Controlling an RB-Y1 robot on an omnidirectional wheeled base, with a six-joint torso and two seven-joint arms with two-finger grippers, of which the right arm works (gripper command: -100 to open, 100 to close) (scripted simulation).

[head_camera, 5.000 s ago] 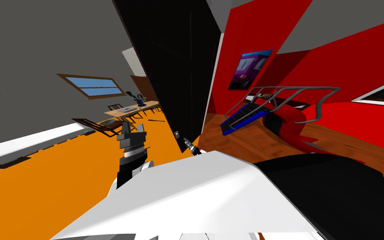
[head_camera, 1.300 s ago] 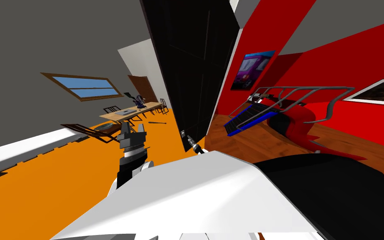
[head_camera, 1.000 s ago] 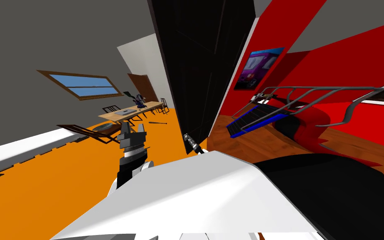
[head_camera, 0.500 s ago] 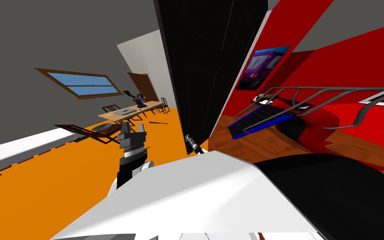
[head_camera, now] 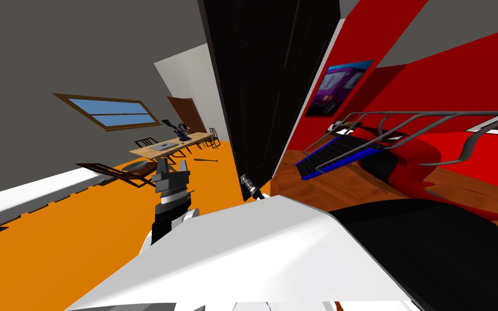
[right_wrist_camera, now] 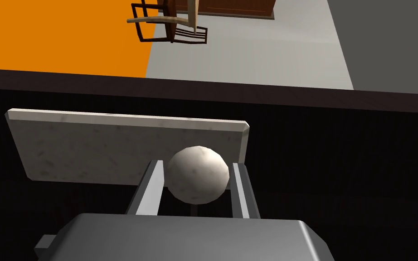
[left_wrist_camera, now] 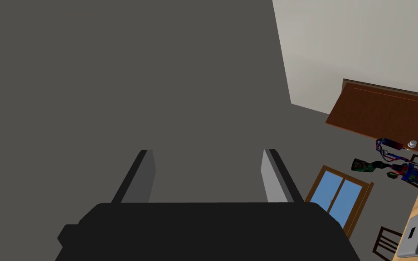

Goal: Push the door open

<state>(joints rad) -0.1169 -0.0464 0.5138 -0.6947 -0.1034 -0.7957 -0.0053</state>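
Observation:
The door (head_camera: 264,81) is black and stands ajar just ahead of me, its edge running down to a round pale knob (head_camera: 250,186). In the right wrist view that knob (right_wrist_camera: 197,174) sits in front of a pale rectangular plate (right_wrist_camera: 113,147) on the dark door face (right_wrist_camera: 339,149). My right gripper (right_wrist_camera: 196,164) is shut on the knob, one finger pressing each side. My left gripper (head_camera: 172,171) is held up to the left of the door. It stands open (left_wrist_camera: 208,156) with nothing between its fingers.
Left of the door lies an orange floor (head_camera: 53,243) with a wooden table (head_camera: 169,144), chairs, a window (head_camera: 107,112) and a brown door (head_camera: 188,113). Right of it is a red room with a red piece of furniture under a grey metal rail (head_camera: 404,156).
The whole head picture has shifted as I moved. The door and the red room slid to the right, and more of the pale wall left of the door shows. My left arm keeps its pose.

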